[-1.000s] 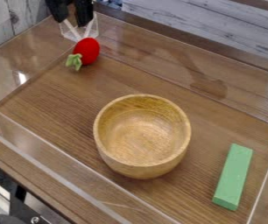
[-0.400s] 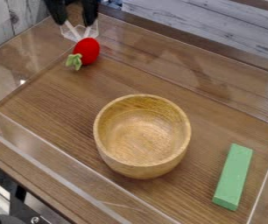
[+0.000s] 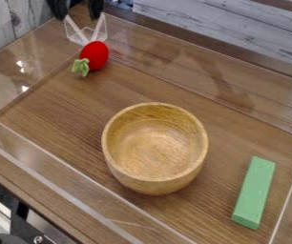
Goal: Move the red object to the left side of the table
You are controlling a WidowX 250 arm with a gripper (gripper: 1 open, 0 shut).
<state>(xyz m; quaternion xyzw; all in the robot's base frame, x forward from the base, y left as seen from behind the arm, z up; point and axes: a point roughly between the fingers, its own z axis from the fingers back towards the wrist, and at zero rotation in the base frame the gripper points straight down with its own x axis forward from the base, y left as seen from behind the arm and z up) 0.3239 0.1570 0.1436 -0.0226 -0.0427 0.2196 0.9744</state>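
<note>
Fingers [image 3: 67,8] of the gripper [image 3: 78,8] show only as dark tips at the top edge of the view, set apart with a clear gap between them and nothing held in that gap; the jaws stand open. The gripper hangs above and slightly behind the strawberry [image 3: 93,54], apart from it, with most of its body cut off by the frame. The strawberry lies on its side on the table [image 3: 59,114], red body toward the back, green leafy end [image 3: 80,67] pointing toward the front-left. It rests in the far-left corner region, near the clear acrylic wall [image 3: 15,48] that borders the table on that side. A pale streak just above the fruit may be a reflection in the acrylic; its nature cannot be determined. Judged from this layout, the strawberry already occupies the left side, so the open, raised gripper is consistent with a completed placement and release. The wooden bowl [image 3: 156,146] stands upright in the centre, well apart from the strawberry. The green block [image 3: 253,192] lies flat near the front-right corner, farthest from the gripper. Neither item obstructs the strawberry or the space around it. The rounded fruit could roll if nudged, so any retreat calls for a vertical path.
</note>
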